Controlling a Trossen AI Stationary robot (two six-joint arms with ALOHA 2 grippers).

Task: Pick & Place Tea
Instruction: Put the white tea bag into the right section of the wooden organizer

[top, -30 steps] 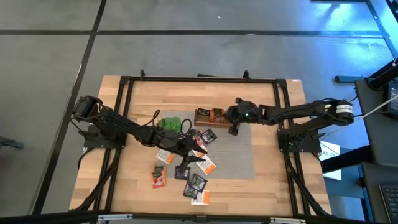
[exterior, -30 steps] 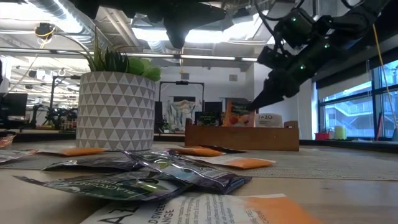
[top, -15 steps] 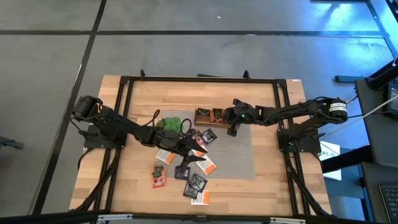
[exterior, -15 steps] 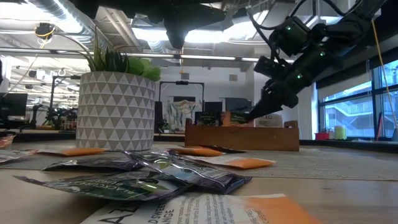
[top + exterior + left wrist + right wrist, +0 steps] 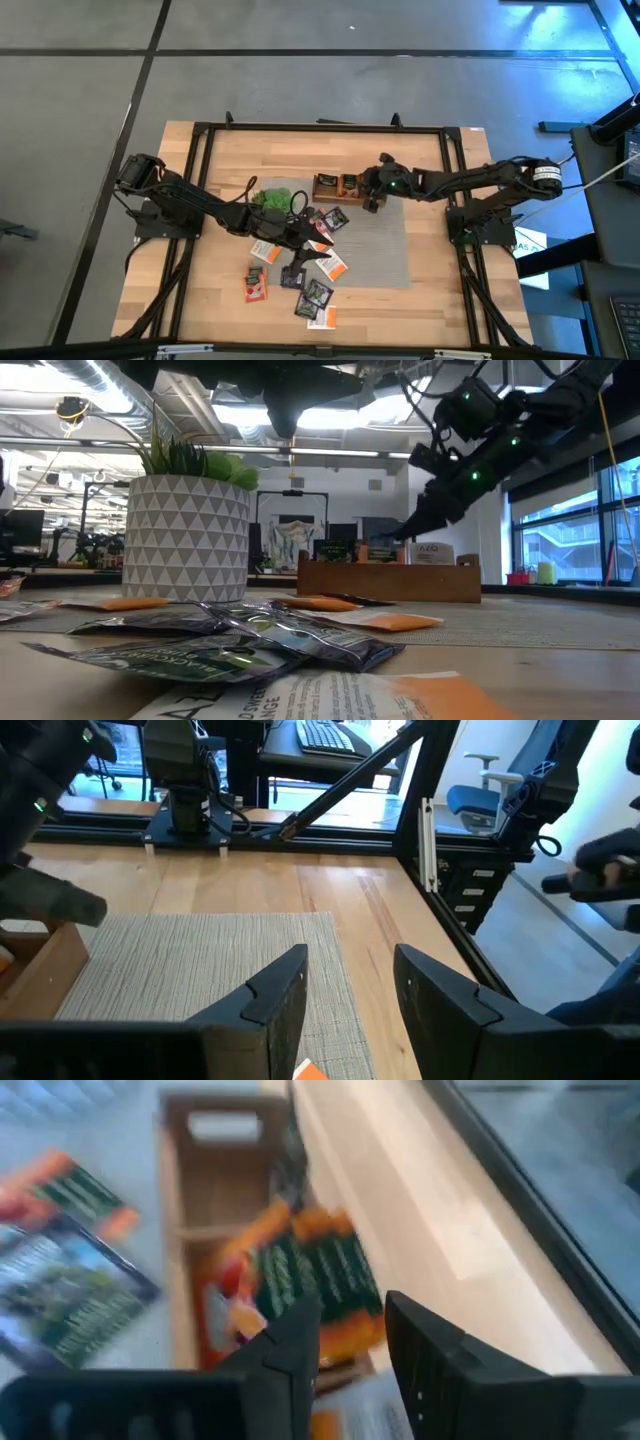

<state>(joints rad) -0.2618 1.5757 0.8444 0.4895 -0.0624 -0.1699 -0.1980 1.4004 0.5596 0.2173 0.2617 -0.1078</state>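
Several tea sachets (image 5: pixel 305 280) lie scattered flat on the wood and on the grey mat's near left part; in the low view they fill the foreground (image 5: pixel 240 645). A brown wooden box (image 5: pixel 335 187) stands at the mat's far edge. An orange and green sachet (image 5: pixel 320 1285) leans in its middle compartment, beside other sachets. My right gripper (image 5: pixel 350 1320) is open just above and behind that sachet, slanting down over the box (image 5: pixel 390 580). My left gripper (image 5: pixel 350 985) hangs open above the scattered sachets (image 5: pixel 322 250), with nothing between its fingers.
A small green plant (image 5: pixel 272 198) in a white patterned pot (image 5: pixel 188 538) stands left of the box. The grey mat (image 5: pixel 385 245) has bare room on its right half. A black frame (image 5: pixel 320 127) runs along the table's far and side edges.
My right gripper has tipped down toward the wooden box and shifted slightly toward the far edge, carrying an orange and green sachet. The sachet has sunk from above the box's rim into the middle compartment, and the gripper has let it go.
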